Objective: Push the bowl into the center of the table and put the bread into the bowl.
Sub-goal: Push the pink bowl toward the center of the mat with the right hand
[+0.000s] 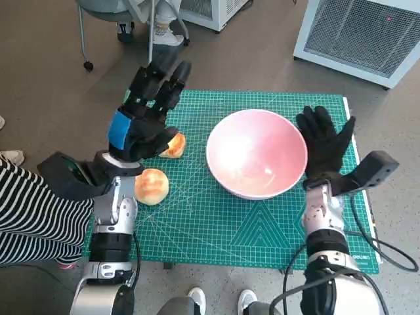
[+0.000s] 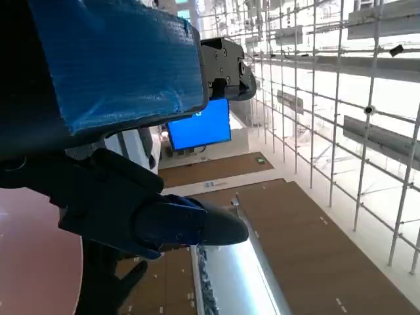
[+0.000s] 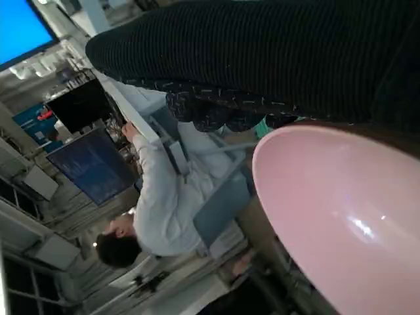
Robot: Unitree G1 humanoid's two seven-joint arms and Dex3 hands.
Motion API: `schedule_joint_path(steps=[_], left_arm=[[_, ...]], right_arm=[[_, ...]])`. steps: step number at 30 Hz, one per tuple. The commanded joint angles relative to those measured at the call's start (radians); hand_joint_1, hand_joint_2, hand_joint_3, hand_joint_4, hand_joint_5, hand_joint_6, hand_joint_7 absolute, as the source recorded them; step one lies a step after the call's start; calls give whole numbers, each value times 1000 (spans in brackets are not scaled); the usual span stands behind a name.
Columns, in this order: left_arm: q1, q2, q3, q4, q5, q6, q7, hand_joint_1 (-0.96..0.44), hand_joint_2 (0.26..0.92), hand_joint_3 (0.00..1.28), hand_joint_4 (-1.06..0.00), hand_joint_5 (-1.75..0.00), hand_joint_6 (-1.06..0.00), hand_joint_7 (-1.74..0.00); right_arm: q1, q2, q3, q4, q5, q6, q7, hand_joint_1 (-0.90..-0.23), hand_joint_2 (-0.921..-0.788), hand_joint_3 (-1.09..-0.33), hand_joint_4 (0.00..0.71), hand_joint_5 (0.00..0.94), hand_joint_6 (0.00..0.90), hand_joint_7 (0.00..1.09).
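A pink bowl (image 1: 257, 153) stands on the green cutting mat (image 1: 216, 223), a little right of the mat's middle; its rim fills part of the right wrist view (image 3: 328, 210). My right hand (image 1: 326, 141) lies flat against the bowl's right side, fingers spread. One bread roll (image 1: 151, 186) lies on the mat's left part. A second roll (image 1: 174, 146) sits just beyond it, partly hidden under my left hand (image 1: 147, 111). That hand hovers above it with fingers stretched out, holding nothing. In the left wrist view its blue-taped back (image 2: 111, 59) shows, but neither roll.
A person in a striped sleeve (image 1: 33, 216) sits close at the table's left. A chair (image 1: 118, 13) with someone's feet is beyond the table, and a white unit (image 1: 361, 33) stands at far right. A seated person (image 3: 164, 203) shows in the right wrist view.
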Motion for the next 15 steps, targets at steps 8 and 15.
schedule_joint_path(steps=[8,15], left_arm=[[11,-8,-4,-6,7,-29,3,-637,921,241,-105,-8,-8,-350],[19,-10,-16,-22,17,-28,10,-634,921,246,-104,-6,-8,-340]], right_arm=[[16,5,65,6,-75,-21,-22,-601,-921,-871,106,1,111,185],[51,-62,172,-51,-226,-154,-100,-614,-921,-855,119,7,123,181]])
